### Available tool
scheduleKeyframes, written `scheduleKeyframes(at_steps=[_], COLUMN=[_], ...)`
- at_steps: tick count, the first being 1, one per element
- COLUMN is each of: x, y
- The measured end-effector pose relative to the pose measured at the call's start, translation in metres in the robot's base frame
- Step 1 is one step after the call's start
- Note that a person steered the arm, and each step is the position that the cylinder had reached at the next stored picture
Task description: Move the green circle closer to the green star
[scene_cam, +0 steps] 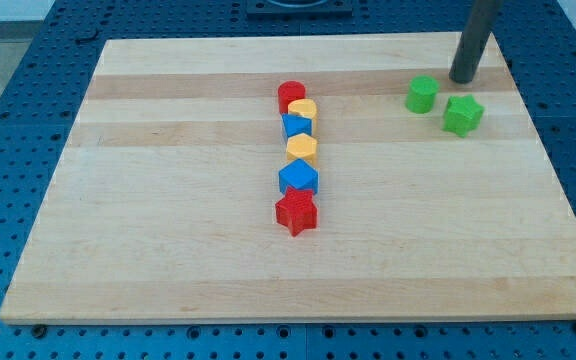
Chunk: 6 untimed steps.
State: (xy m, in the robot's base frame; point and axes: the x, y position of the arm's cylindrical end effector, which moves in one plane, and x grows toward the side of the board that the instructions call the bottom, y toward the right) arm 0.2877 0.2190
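Observation:
The green circle [422, 94] sits on the wooden board at the view's upper right. The green star [462, 114] lies just to its right and slightly lower, a small gap between them. My tip [462, 79] rests on the board just above the green star and to the right of the green circle, touching neither block.
A column of blocks runs down the board's middle: a red circle [291, 96], a yellow block [303, 109], a blue block [297, 127], a yellow hexagon [302, 149], a blue block [298, 178], a red star [296, 212]. The board's right edge [553, 150] is near.

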Motion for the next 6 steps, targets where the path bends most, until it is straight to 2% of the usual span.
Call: scheduleKeyframes(at_steps=[1, 3, 4, 6], x=[0.001, 0.044, 0.042, 0.007], y=[-0.013, -0.023, -0.023, -0.056])
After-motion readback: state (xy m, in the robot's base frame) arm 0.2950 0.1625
